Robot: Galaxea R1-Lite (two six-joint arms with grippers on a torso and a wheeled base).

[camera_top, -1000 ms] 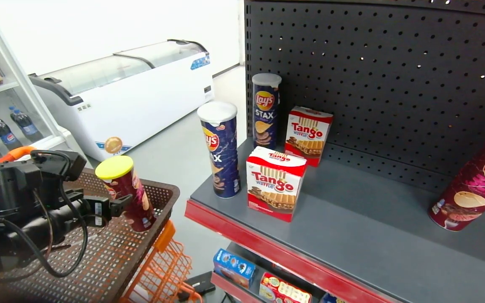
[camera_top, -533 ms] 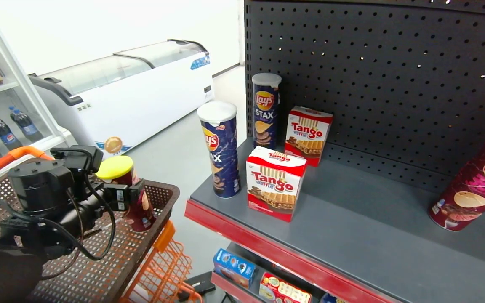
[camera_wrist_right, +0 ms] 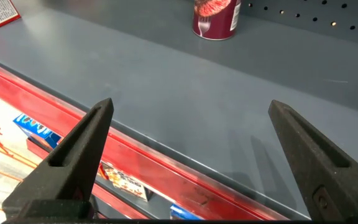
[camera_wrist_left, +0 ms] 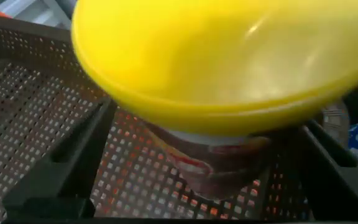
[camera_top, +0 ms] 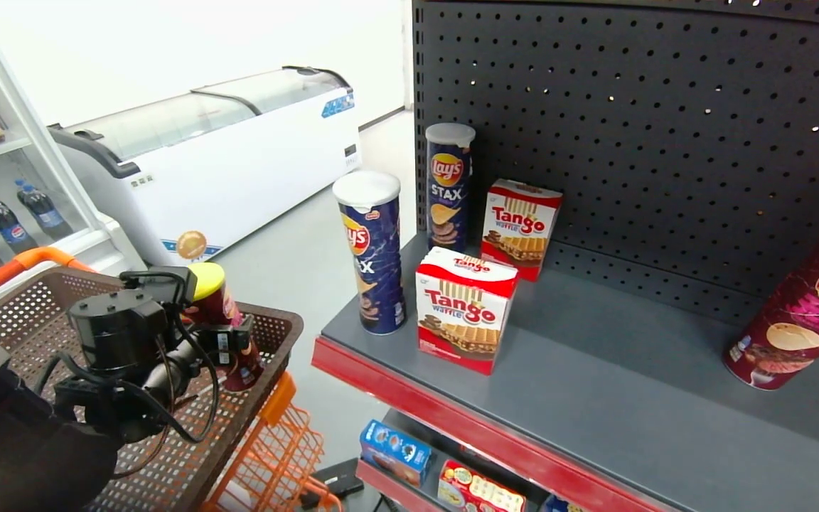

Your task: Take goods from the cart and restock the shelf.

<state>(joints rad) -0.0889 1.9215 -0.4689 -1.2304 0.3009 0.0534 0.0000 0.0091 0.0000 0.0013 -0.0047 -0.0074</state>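
Left hand [camera_top: 228, 336] low in the brown mesh cart basket [camera_top: 271, 328], fingers spread to either side of a maroon can [camera_top: 212, 306] with a yellow lid. Gaps on both sides in the left wrist view, so not clamped. Can standing on the basket floor, near the corner closest to the shelf [camera_top: 594, 384]. Right hand [camera_wrist_right: 189, 106] wide apart above bare grey shelf board, gripping nothing. At the shelf's near end, just beside the cart: front blue can [camera_top: 374, 256] and front box [camera_top: 465, 309] side by side at the red edge, with rear blue can [camera_top: 448, 188] and rear box [camera_top: 521, 227] behind them against the black pegboard [camera_top: 665, 128]. Far right, well apart from these, a second maroon can [camera_top: 800, 313] with the same yellow lid. Open grey board between the two groups. Orange wire basket [camera_top: 274, 448] under the brown one. On the lower shelf, a blue carton [camera_top: 395, 451] and a red carton [camera_top: 477, 491]. Chips pictured on all the cans, layered wafers on the red-and-white boxes. Behind the cart, a white chest freezer [camera_top: 225, 156] and a cooler with dark bottles [camera_top: 4, 220].
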